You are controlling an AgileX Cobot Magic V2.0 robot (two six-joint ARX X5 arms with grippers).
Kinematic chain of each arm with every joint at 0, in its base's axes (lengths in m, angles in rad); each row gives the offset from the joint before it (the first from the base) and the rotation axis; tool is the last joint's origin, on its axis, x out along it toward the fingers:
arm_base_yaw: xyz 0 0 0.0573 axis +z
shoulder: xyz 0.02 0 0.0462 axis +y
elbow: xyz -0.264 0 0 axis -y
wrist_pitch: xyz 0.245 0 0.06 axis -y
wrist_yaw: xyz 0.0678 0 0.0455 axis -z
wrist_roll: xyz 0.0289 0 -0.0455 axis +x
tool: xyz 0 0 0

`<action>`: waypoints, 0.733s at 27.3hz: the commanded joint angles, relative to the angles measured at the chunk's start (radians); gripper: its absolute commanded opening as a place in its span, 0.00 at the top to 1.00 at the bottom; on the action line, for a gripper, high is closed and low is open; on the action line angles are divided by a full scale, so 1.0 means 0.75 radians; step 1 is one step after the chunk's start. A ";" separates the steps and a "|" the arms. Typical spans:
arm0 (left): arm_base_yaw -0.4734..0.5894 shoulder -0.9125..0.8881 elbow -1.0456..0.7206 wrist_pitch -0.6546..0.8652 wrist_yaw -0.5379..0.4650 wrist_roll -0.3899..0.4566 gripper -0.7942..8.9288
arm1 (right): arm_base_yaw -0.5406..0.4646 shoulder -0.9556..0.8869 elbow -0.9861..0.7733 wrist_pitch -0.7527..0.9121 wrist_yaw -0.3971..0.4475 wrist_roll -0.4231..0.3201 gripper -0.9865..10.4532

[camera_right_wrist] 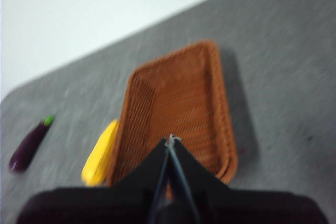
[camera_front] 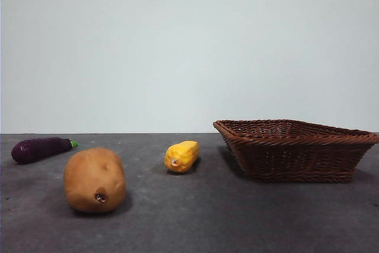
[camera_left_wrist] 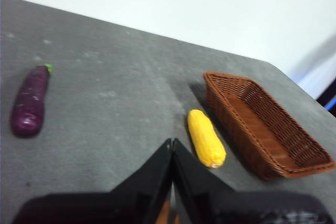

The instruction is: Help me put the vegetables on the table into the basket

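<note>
Both claws hang above the table (camera_front: 195,217) with jaws pressed together, gripping nothing — left gripper (camera_left_wrist: 172,142), right gripper (camera_right_wrist: 170,140) (blurred, seemingly over the basket (camera_front: 296,149)). Nearest lies the potato (camera_front: 95,180), then corn (camera_front: 181,156) beside the basket — eggplant (camera_front: 40,149) farthest.

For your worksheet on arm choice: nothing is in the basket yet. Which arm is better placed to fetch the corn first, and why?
Probably the left. Its shut gripper points near the corn, while the right gripper, also shut, hangs over the basket.
</note>
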 commanded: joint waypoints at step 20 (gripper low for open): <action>-0.003 0.777 0.255 0.008 0.726 -0.098 0.92 | 0.000 0.773 0.407 -0.397 -0.405 -0.306 0.90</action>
